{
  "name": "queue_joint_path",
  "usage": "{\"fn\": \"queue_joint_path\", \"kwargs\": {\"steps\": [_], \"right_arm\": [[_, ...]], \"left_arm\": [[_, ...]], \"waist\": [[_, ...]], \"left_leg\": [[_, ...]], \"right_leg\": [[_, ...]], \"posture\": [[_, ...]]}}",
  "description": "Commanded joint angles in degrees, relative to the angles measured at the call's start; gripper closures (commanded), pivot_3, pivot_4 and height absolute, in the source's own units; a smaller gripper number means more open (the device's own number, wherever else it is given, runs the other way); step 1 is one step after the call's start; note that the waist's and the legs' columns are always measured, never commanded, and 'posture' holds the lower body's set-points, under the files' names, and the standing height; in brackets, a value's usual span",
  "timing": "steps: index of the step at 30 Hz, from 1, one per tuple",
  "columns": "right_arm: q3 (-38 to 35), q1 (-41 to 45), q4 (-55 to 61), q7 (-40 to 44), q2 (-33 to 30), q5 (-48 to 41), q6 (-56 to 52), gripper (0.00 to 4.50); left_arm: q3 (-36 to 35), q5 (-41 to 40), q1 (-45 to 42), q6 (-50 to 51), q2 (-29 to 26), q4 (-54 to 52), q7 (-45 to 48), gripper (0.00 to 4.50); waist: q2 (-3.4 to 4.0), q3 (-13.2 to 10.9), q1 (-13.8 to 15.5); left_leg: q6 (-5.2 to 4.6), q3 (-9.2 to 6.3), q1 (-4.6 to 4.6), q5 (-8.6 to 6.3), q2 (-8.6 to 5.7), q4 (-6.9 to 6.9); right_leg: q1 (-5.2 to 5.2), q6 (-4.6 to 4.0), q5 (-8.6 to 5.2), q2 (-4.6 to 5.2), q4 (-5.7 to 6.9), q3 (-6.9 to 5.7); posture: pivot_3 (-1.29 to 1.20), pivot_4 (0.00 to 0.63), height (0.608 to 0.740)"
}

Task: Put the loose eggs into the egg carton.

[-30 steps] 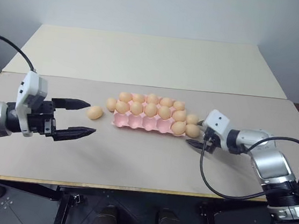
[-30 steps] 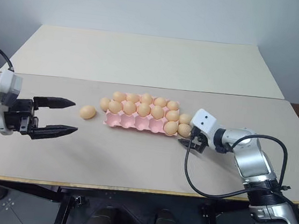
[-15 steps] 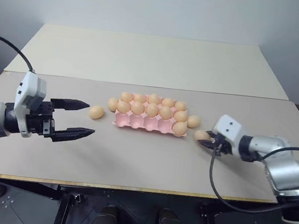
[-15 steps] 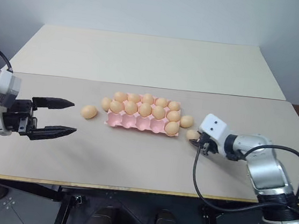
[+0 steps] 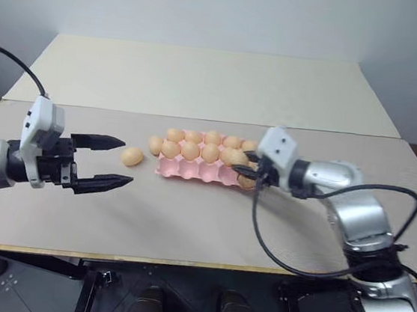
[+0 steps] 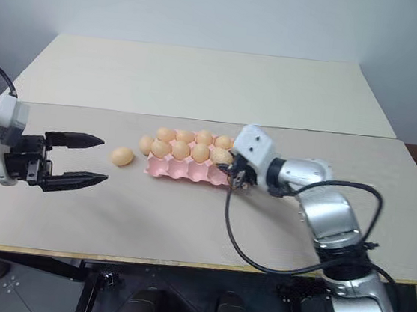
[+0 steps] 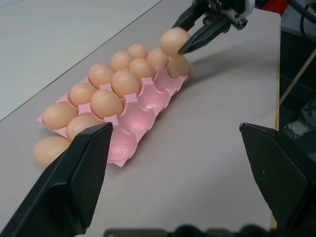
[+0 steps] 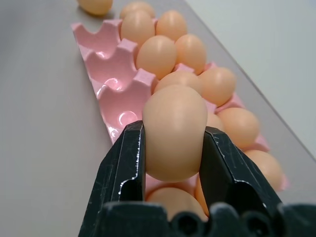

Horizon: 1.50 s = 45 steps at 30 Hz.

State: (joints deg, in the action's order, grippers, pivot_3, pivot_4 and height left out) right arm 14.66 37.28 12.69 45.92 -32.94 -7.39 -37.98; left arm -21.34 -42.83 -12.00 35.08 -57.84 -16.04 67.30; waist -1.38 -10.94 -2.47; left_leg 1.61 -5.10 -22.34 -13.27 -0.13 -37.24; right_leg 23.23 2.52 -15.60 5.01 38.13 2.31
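Observation:
The pale pink egg carton (image 5: 192, 171) lies mid-table. Its back and middle rows hold eggs, and most front cups are bare. My right gripper (image 5: 246, 168) hovers over the carton's right end, shut on a tan egg (image 8: 174, 132) gripped between both black fingers (image 8: 126, 165). One egg (image 5: 248, 181) sits in the front-row cup below it. My left gripper (image 5: 126, 165) stands open left of the carton, with nothing between its fingers. One loose egg (image 5: 132, 156) lies on the table just past its fingertips. Another loose egg (image 5: 155, 145) rests against the carton's left end.
A second cream table (image 5: 202, 80) adjoins at the back. A black cable (image 5: 260, 233) loops from my right wrist over the table in front of the carton. The table's front edge (image 5: 181, 262) runs close below both arms.
My right gripper shut on an egg lying on the table right of the carton. It then lifted the egg and carried it left over the carton's right end. The left arm stayed still.

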Motion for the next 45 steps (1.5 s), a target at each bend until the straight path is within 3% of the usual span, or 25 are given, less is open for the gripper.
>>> {"fn": "queue_joint_path", "kwargs": {"steps": [1,7,10,14,21,26,34,45], "right_arm": [[1.93,1.8,-0.66,-1.59,0.68,2.34,-1.9,2.24],[0.93,2.2,0.38,-2.06,0.81,2.91,-3.49,0.07],[-1.94,1.77,2.47,-1.63,-0.4,1.89,-4.23,0.03],[-11.51,-1.95,9.03,1.51,-5.31,-3.66,-5.57,0.03],[-32.89,-16.72,15.95,13.33,-17.44,-16.07,-2.96,0.03],[-40.58,-28.51,15.39,17.82,-20.5,-17.64,2.38,0.03],[-36.58,-30.85,14.5,14.13,-20.74,-15.85,5.95,0.03],[-13.04,-12.35,-9.07,11.8,-16.65,0.62,24.41,0.03]], "left_arm": [[-1.75,-0.26,-0.45,-0.43,-1.0,-1.13,-0.16,0.0],[-2.29,-0.41,0.0,-0.34,-1.12,-1.41,-0.59,0.0],[-2.19,-0.21,0.08,-0.55,-1.0,-1.28,-0.73,0.0],[-3.55,-0.04,0.81,-0.55,-0.96,-0.14,-1.15,0.0],[-11.0,1.1,6.89,-1.85,-1.71,2.62,0.56,0.0],[-12.68,2.57,9.35,-3.23,-1.68,4.1,1.65,0.0],[-12.48,2.68,10.59,-3.81,-1.18,3.15,1.77,0.0],[-10.33,1.35,8.16,-3.03,0.59,-0.09,-0.93,0.0]], "waist": [[0.0,0.0,0.12],[0.0,0.0,-0.01],[0.0,0.0,-0.01],[0.0,0.0,0.14],[0.0,0.0,0.3],[-0.02,0.01,0.05],[-0.02,0.01,-0.04],[-0.02,0.01,-0.1]], "left_leg": [[0.0,0.0,0.0,0.0,-0.01,0.0],[0.0,0.0,0.01,0.0,-0.01,0.0],[0.0,0.0,0.01,0.0,0.0,0.0],[0.0,0.0,-0.03,0.0,-0.01,0.0],[-0.01,0.08,0.04,0.0,-0.02,0.0],[-0.01,0.15,0.15,-0.01,0.05,0.02],[-0.02,0.27,0.19,-0.01,0.06,0.01],[-0.01,0.28,0.1,-0.01,0.04,0.02]], "right_leg": [[0.0,0.0,0.0,0.01,0.0,0.0],[0.02,0.0,0.0,0.0,0.02,0.0],[0.02,0.0,0.01,-0.01,0.02,0.01],[0.04,0.01,0.0,0.01,0.0,0.01],[-0.05,0.02,0.01,0.05,-0.02,0.02],[-0.14,0.01,0.01,-0.01,-0.03,0.06],[-0.15,0.03,0.03,0.0,-0.02,0.17],[-0.04,0.03,0.03,0.03,-0.04,0.17]], "posture": [[0.0,0.15,0.74],[0.0,0.15,0.74],[0.0,0.15,0.74],[0.0,0.15,0.74],[0.0,0.15,0.74],[0.0,0.15,0.74],[0.0,0.15,0.74],[0.0,0.15,0.74]]}}
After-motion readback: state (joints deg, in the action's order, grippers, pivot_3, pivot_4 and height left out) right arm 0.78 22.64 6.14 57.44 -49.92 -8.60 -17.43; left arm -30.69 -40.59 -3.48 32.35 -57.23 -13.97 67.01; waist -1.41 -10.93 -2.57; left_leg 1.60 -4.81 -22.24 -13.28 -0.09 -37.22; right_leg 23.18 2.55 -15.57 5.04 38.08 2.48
